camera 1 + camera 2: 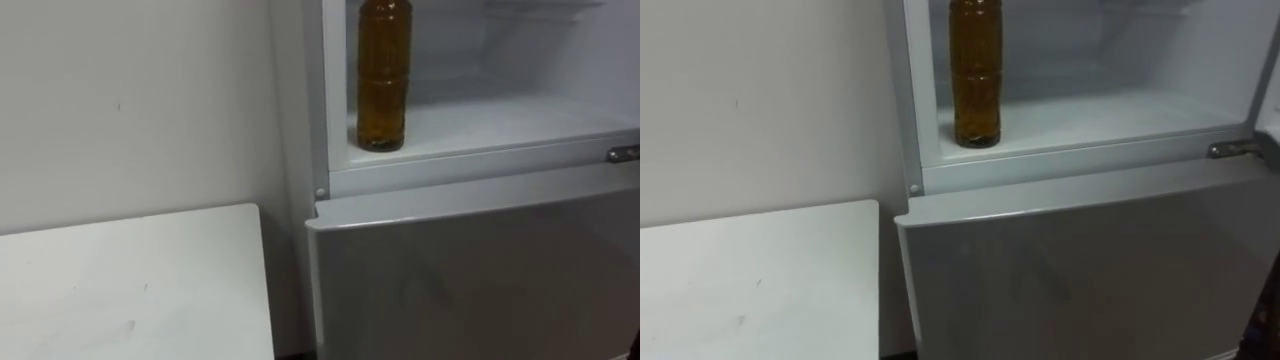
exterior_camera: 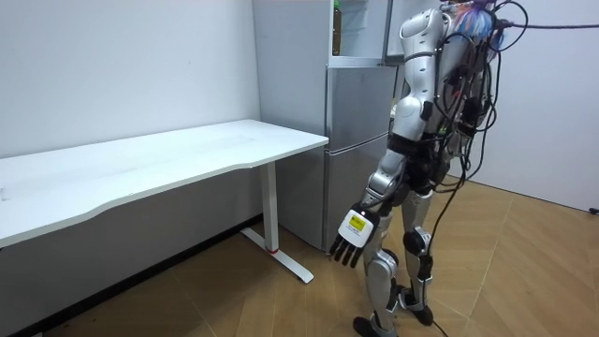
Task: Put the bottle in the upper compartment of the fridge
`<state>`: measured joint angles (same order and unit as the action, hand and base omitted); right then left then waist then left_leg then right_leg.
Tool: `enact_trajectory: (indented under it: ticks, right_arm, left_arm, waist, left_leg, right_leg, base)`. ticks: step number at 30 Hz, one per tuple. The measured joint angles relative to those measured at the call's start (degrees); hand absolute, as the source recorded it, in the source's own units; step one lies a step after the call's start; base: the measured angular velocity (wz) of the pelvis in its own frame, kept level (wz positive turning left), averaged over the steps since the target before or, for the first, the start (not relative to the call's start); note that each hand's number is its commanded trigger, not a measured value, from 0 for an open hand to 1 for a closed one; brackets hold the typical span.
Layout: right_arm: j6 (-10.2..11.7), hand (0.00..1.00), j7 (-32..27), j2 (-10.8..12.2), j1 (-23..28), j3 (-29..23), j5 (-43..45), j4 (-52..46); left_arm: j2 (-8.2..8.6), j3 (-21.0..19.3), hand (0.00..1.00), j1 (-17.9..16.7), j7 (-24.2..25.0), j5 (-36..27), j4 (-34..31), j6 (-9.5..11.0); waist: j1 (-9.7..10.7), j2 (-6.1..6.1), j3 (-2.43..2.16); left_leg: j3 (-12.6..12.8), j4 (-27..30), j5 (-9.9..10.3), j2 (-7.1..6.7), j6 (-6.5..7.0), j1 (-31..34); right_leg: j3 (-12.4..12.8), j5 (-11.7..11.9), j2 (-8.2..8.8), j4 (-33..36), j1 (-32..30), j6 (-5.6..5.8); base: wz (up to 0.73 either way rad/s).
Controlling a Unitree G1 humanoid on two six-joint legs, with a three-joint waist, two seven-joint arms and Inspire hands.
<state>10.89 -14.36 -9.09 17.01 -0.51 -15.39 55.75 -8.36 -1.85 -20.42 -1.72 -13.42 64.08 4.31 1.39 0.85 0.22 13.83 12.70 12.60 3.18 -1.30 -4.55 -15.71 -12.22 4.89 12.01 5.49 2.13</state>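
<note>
A brown bottle (image 1: pixel 384 75) stands upright at the front left of the upper fridge compartment's white shelf (image 1: pixel 500 125); its top is cut off by the view's edge. The upper door is open, and nothing touches the bottle. In the room view I stand close before the grey fridge (image 2: pixel 356 140). My left hand (image 2: pixel 354 236) hangs open beside my thigh, holding nothing.
The lower fridge door (image 1: pixel 470 270) is closed. A metal hinge (image 1: pixel 622 153) sits at the right end of the sill between the compartments. A white table (image 1: pixel 130 290) stands against the wall, just left of the fridge. Wooden floor lies behind me.
</note>
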Motion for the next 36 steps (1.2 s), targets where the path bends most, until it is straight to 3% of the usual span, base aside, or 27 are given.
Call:
enact_trajectory:
  ticks: [6, 12, 19, 36]
  right_arm:
    - [-2.68, 0.0, 9.43, 0.23, -1.04, 1.04, 0.01, 2.03]
    - [-4.55, 0.0, 13.97, 0.23, -3.65, 1.42, -0.05, 4.35]
    - [-5.72, 0.0, 15.94, 0.15, -4.59, 1.33, -0.05, 5.38]
    - [-7.32, 0.0, 18.76, 0.27, -7.68, 0.9, -5.33, 12.81]
  left_arm:
    - [-0.01, -0.29, 0.0, 0.54, 0.15, 2.94, -0.11, -0.24]
    - [-0.05, -0.21, 0.0, 0.97, 0.03, 2.98, -0.08, -0.64]
    - [-0.15, -0.34, 0.0, 0.94, -0.59, 4.42, -0.11, -2.52]
    - [-0.04, -1.38, 0.0, 1.64, -1.61, 5.7, 0.26, -4.39]
  waist:
    - [-0.2, -0.02, -0.02]
    - [-0.14, -0.14, 0.03]
    - [-0.17, -0.24, 0.1]
    - [-0.29, -1.09, 0.0]
  left_leg:
    - [-0.01, 0.28, 0.2, -0.02, 0.01, 0.47]
    - [-0.05, 0.9, 0.29, -0.01, 0.05, 0.81]
    - [-0.59, 1.17, 0.29, -0.01, 0.04, 0.9]
    - [-1.27, 1.56, 0.31, 0.03, 0.01, 0.87]
  right_leg:
    - [-0.22, -0.09, 0.05, 0.06, 0.1, 0.09]
    - [-0.29, -0.12, 0.05, -0.23, 0.33, 0.14]
    - [-1.02, -0.36, 0.11, -0.34, 0.47, 0.09]
    - [-1.56, -0.51, 0.1, -0.35, 0.86, -0.02]
  base:
    - [0.0]
    - [0.01]
    - [0.06]
    - [0.01]
